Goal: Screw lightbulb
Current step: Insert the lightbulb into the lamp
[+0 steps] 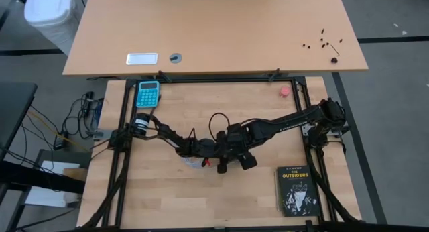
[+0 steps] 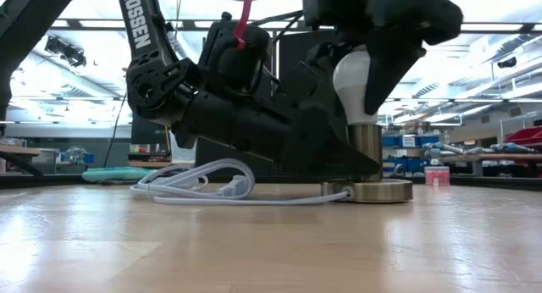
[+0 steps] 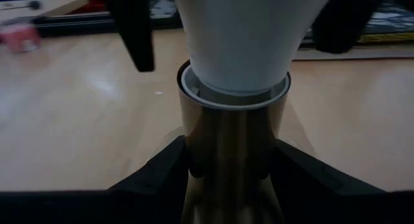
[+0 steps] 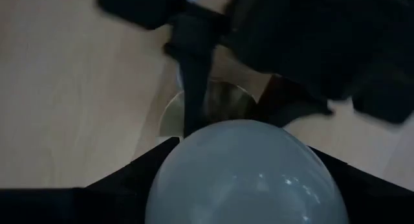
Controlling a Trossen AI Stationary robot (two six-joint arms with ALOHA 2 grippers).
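The lamp socket (image 2: 366,162), a brass-coloured post on a round metal foot, stands on the wooden worktop (image 1: 161,192) near its middle, and everything else is placed from it. Its white cord (image 2: 199,185) lies coiled on the wood just beside the foot. A black book (image 1: 295,190) lies well apart from the socket, toward the worktop's near right corner. A blue calculator (image 1: 148,93) and a small pink-red round object (image 1: 285,91) sit well apart from it at the far edge, one to either side. Both arms crowd over the socket from opposite sides, so the high view hides it; the left arm's body stands behind the cord in the low view.

But for the cord, bare wood lies open all around the foot, widest toward the near edge.

The lightbulb (image 2: 354,83) stands upright in the socket's top, its neck inside the white collar. The right hand (image 4: 242,185) comes down over the bulb's dome with a finger on either side, gripping it. The left hand (image 3: 233,179) clamps the socket's post from both sides, low beneath the collar.
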